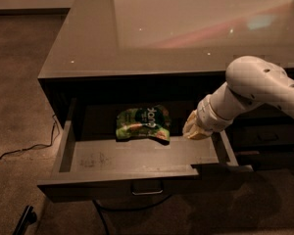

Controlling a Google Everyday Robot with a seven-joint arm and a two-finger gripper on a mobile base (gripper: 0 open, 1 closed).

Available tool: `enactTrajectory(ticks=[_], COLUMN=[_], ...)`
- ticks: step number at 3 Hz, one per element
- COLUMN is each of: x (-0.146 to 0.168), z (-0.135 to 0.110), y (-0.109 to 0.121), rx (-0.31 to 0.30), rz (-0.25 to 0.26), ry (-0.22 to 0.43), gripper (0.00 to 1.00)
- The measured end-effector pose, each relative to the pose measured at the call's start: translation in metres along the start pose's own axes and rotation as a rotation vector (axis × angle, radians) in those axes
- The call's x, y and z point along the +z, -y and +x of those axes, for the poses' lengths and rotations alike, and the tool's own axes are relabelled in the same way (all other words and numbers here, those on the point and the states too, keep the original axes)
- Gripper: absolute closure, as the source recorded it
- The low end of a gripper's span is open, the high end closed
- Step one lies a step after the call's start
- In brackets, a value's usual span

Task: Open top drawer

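Nearest, the top drawer (137,156) is seen standing open, its front w/ a small loop handle (147,188) faced toward the camera. Its long axis is laid left-right, parallel to the cabinet (137,43) edge. A scuffed grey floor is exposed inside. Toward the back, approx. mid-width, a green snack bag (143,124) is laid flat. Just right of it, the gripper (196,129) is held low by the drawer's right wall. Its state can't be told. Behind, the white arm (257,84) is angled in from the right. A cable (19,151) is seen on the floor at left.
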State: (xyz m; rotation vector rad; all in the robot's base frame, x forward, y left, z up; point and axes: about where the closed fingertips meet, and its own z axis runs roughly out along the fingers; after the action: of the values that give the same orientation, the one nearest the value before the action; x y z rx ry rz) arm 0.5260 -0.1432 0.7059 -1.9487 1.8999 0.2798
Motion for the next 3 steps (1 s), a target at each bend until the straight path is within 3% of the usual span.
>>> enactTrajectory(ticks=[1,3], x=[0.009,0.028], z=[0.003,0.014], y=[-0.002,-0.015], rx=[0.007,0.028], rz=[-0.011,-0.051], ry=[-0.022,-0.037], gripper=[1.00,1.00])
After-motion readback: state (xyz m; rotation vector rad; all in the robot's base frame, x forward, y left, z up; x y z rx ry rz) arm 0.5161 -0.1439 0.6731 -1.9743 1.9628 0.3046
